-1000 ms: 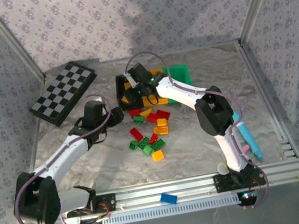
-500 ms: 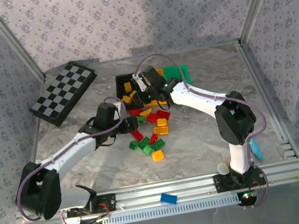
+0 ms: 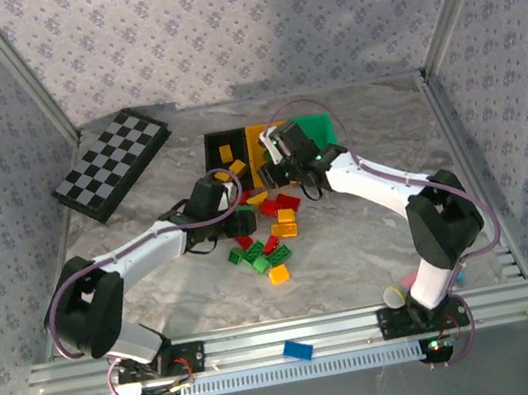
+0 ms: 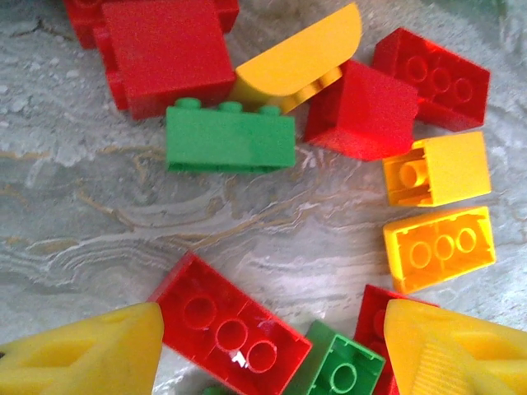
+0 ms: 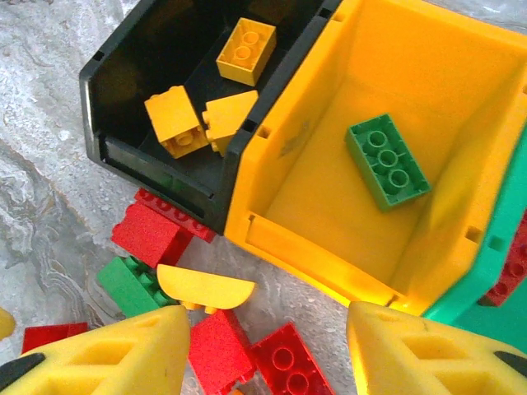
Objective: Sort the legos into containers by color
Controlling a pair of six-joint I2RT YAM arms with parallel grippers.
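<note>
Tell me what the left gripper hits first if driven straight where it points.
Probably the red brick framed by the open left gripper, green brick beside it; depth unclear.

You have a marbled grey desk (image 3: 373, 240). Red, green and yellow legos (image 3: 253, 255) lie loose near its middle. Just behind them, the black, yellow and green containers (image 3: 256, 138) stand side by side. A checkered board (image 3: 112, 165) sits back left.

I see bare table (image 3: 355, 253) right of the lego pile (image 3: 270, 242) for passing; the containers (image 3: 210, 156) and checkered board (image 3: 111, 164) block the far side.
</note>
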